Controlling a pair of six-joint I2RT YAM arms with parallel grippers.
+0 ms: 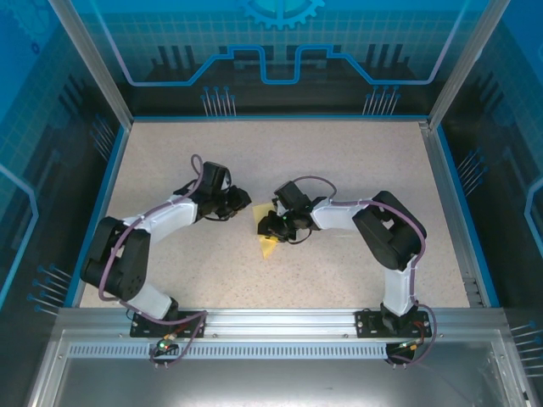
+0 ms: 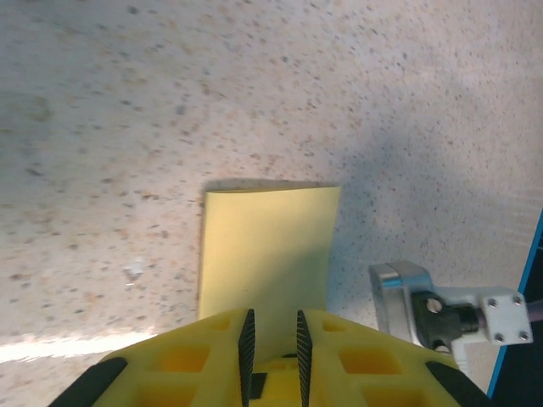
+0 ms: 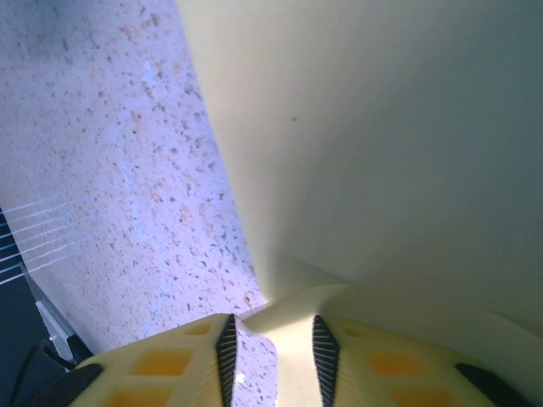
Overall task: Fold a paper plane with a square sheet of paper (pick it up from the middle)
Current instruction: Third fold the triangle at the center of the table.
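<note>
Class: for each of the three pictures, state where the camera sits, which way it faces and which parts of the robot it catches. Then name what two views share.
Top external: above and behind the bases, looking down at the table; both whole arms, left pincer, right pincer.
Left wrist: on the left arm, facing along its fingers to the yellow paper.
Right wrist: on the right arm, facing along its fingers; the paper is close up.
Shared: both wrist views show the same paper.
</note>
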